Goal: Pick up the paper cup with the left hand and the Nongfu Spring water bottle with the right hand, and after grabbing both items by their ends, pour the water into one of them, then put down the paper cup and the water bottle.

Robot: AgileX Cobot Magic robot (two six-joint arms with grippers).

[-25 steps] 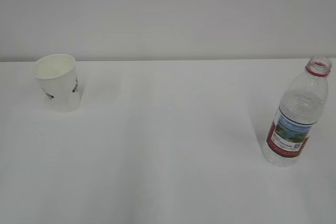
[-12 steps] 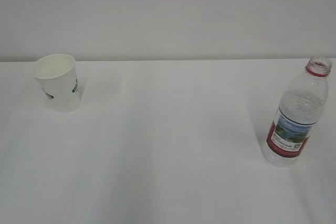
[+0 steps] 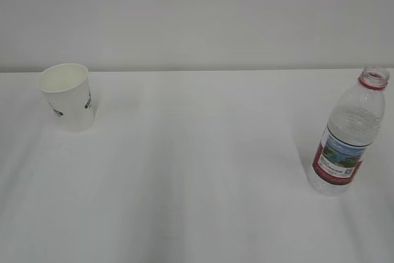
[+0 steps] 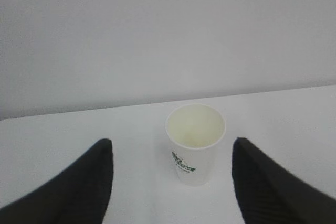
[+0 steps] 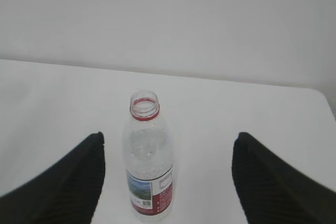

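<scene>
**Cup and bottle stand free, both grippers spread wide**

Nearest in the exterior view is the Nongfu Spring water bottle [image 3: 348,137], upright close to the right edge of the white table [image 3: 197,201], its cap off and its red neck ring showing above the red landscape label. Farther back, near the table's left edge and not far from its rear edge, the paper cup [image 3: 68,96] stands upright with its mouth open (a small dark green logo on its side). The 2 things are well apart, and neither arm shows in this view.

In the left wrist view, the left hand [image 4: 170,174] has its 2 black fingers [image 4: 86,182] spread wide, holding nothing; the cup stands beyond and between them, touched by neither.

In the right wrist view, the right hand [image 5: 168,174] is likewise wide apart and empty, its fingers [image 5: 262,182] flanking the bottle without contact. The bottle stands nearer the left finger.
</scene>
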